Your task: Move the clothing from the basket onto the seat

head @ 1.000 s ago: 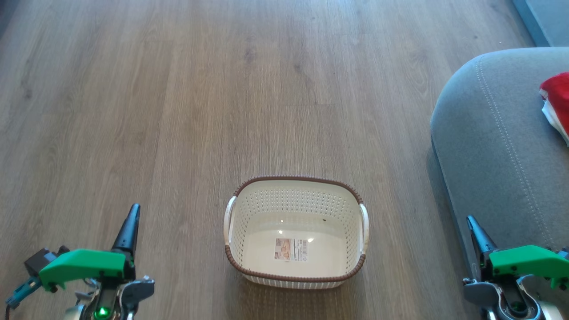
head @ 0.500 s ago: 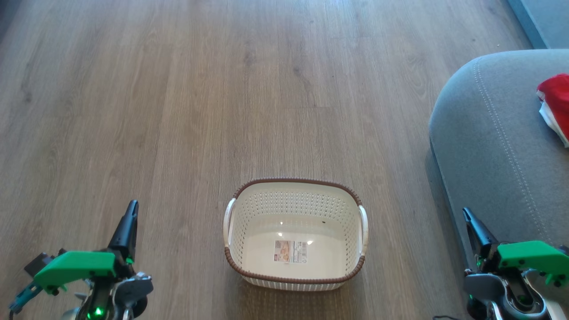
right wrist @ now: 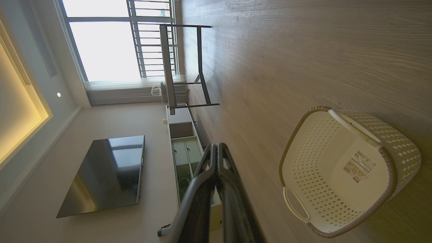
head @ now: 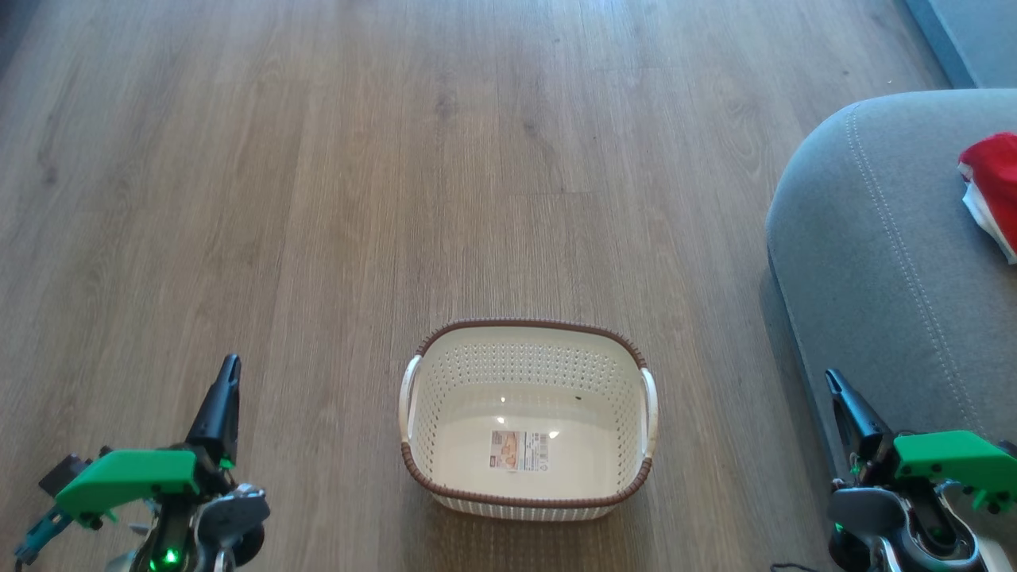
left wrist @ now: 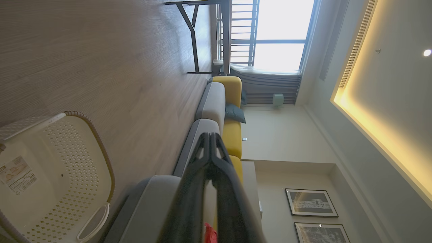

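Left gripper (head: 229,362): fingers pressed together, empty, parked aside. Basket (head: 527,322): on floor (head: 397,159), holding only its label (head: 520,449). Right gripper (head: 833,378): pinched closed, empty. Seat (head: 874,238): bears the clothing (head: 991,171) at far right; transfer looks complete.

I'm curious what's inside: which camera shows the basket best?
The head view: the basket is whole, centred, empty but for a paper label. The right wrist view shows it whole but sideways; the left wrist view crops it at the edge.
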### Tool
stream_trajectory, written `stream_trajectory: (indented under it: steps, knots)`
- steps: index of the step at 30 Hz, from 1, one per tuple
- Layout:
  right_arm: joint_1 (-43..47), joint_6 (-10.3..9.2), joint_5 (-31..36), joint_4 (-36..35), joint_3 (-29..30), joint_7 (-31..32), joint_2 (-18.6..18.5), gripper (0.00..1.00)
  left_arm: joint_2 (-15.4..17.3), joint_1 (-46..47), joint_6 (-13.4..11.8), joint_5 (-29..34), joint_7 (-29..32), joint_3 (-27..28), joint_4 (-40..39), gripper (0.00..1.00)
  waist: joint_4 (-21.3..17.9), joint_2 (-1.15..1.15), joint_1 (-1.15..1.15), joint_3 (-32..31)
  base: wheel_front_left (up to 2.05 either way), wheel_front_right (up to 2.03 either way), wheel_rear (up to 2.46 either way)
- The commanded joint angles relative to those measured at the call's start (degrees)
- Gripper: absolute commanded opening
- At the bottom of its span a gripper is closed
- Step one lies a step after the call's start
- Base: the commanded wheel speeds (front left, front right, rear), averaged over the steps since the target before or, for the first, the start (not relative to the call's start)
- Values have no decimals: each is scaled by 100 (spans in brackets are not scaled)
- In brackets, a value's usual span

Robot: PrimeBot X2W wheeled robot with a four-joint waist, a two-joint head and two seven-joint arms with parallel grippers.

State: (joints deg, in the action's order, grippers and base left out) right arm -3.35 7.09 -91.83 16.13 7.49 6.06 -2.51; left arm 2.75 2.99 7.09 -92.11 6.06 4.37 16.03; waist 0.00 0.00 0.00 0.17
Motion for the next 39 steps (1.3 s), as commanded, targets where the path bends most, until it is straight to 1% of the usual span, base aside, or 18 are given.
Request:
stream_trajectory:
  steps: [1,39]
  knots:
    - [-284,40,-32,-211,-95,44,-37,0,25,319,40,-16,33,203,-197,0,0,0,0,1,0,0,0]
    - [-284,40,-33,-211,-96,43,-37,0,19,320,40,-9,40,212,-198,0,0,0,0,1,0,0,0]
